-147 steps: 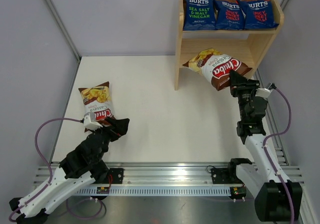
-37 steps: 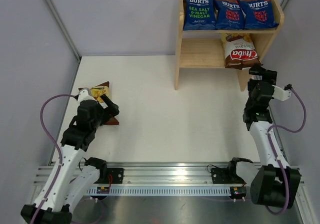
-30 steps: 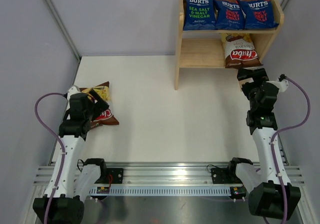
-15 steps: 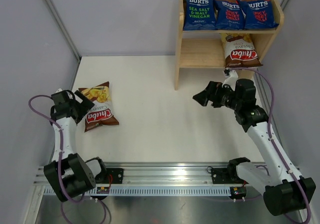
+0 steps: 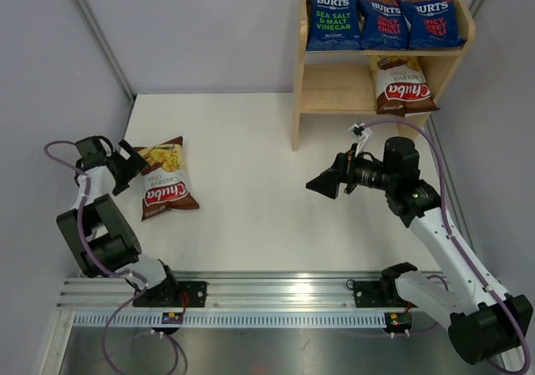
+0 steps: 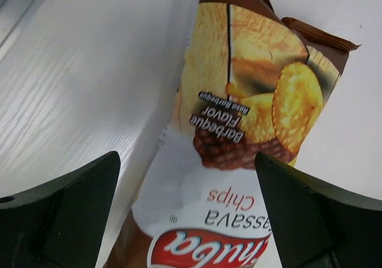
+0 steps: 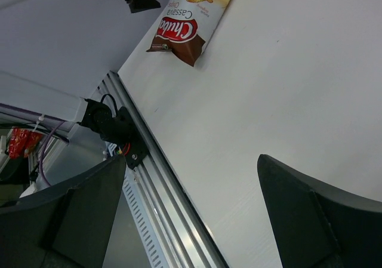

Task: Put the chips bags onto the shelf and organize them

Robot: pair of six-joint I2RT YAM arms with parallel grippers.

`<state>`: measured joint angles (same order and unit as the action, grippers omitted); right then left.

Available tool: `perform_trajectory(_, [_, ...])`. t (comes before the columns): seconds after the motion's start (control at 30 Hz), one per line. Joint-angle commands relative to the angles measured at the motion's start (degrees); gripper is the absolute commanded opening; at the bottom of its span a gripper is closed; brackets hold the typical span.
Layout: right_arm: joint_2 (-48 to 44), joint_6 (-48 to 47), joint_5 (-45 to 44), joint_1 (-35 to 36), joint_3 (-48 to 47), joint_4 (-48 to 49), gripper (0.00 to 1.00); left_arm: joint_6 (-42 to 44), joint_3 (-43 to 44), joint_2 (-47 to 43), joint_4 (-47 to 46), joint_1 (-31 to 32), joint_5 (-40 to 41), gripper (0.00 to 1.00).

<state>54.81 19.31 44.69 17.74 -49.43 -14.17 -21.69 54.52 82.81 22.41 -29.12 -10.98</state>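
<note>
a: what does the left wrist view add?
b: "barbeque flavor" print on the chuba bag [image 6: 239,131], lying well left of the shelf [image 5: 298,99].
a: grippers?
b: left gripper [image 5: 129,164] and right gripper [image 5: 328,183] gape wide, both empty.

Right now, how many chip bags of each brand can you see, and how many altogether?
Burts bags: 3, dark blue, on the top tier of the shelf
Chuba bags: 2, brown and white, one on the lower tier, one flat on the table
Total: 5
</note>
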Motion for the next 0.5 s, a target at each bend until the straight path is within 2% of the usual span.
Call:
perform_trajectory(0.0, [-2.16, 0.29, 3.92, 1.51, 0.74, 4.68, 1.0, 4.81, 4.27, 6.74, -3.95, -1.89, -10.17, 0.99])
perform_trajectory(0.03, [-2.68, 0.2, 3.48, 1.77, 1.0, 4.42, 0.99, 4.73, 4.71, 10.5, -5.09, -3.03, -16.9, 0.99])
perform_trajectory(0.1, [-3.3, -0.41, 3.39, 3.35, 1.0, 4.07, 0.99, 3.86, 4.45, 13.6, -8.43, -5.49, -20.64, 0.99])
perform_trajectory(0.13, [-3.39, -1.02, 3.56, 3.97, 0.91, 3.72, 0.99, 3.42, 2.89, 15.09, -12.62, -6.2, -25.44, 0.99])
perform_trajectory(0.37, [-3.04, -2.17, 2.77, 5.9, 0.47, 2.48, 0.99, -1.59, -0.73, 17.47, -23.46, -6.91, -35.32, 0.99])
perform_trajectory(0.47, [-3.3, -2.08, 2.77, 6.17, 0.65, 2.48, 0.99, -3.35, -1.26, 19.84, -24.78, -6.82, -37.88, 0.99])
